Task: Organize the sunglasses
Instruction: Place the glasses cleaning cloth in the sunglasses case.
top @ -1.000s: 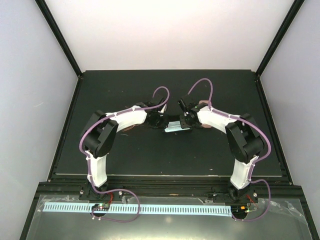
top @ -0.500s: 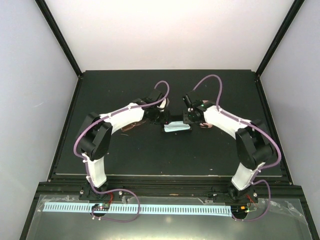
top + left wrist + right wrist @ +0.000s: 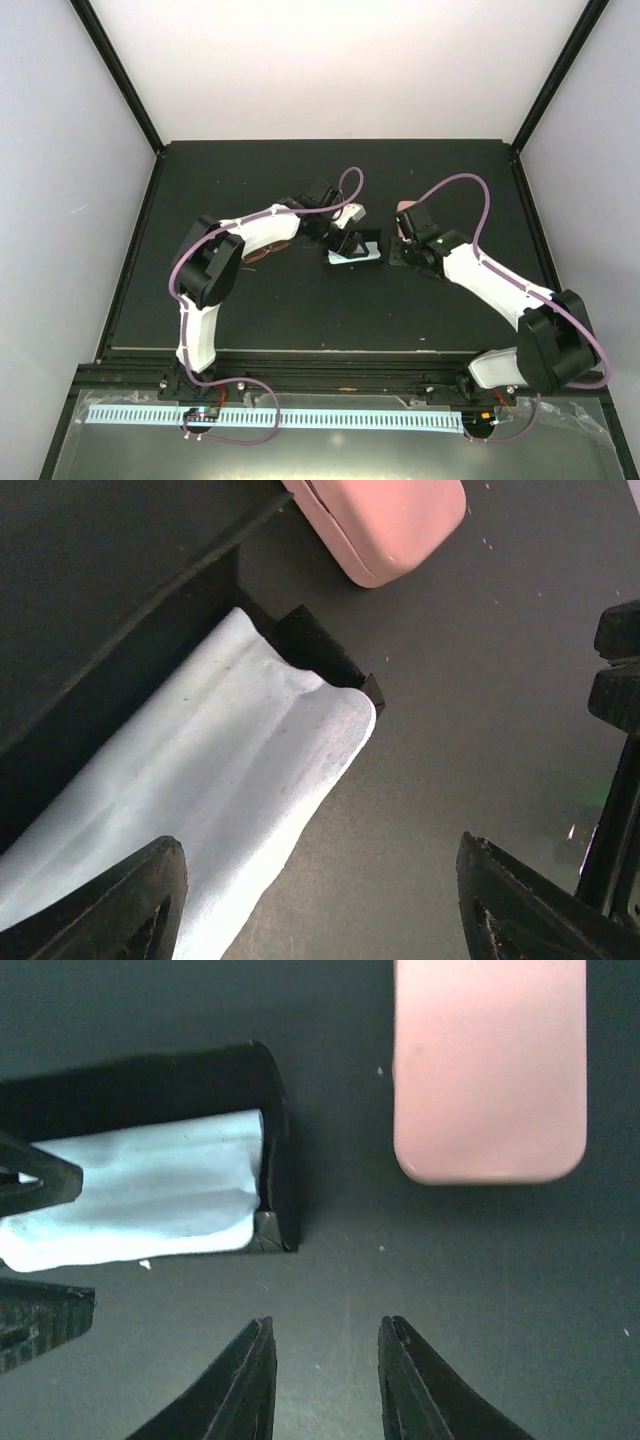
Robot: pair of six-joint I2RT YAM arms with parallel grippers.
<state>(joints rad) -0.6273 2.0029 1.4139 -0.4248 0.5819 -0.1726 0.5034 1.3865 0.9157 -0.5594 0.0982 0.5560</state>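
Soft, even overhead light. The matte table point(image 3: 229, 307) stays dark under bright pale walls point(image 3: 60, 150). On the table, the blue cloth point(image 3: 150, 1195) glares nearly white. The pink case point(image 3: 490, 1070) beside the cloth is slightly soft, with faint shadows.

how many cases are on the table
2: a pink case just past the right gripper, and a black case left of it with a cloth in it. Others may be hidden.

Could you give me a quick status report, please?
Left gripper open, empty, above pale blue cloth. Right gripper open, empty, near black case. Amber sunglasses partly under left arm; no other pair in view. Cloth drapes black case; pink case alongside.
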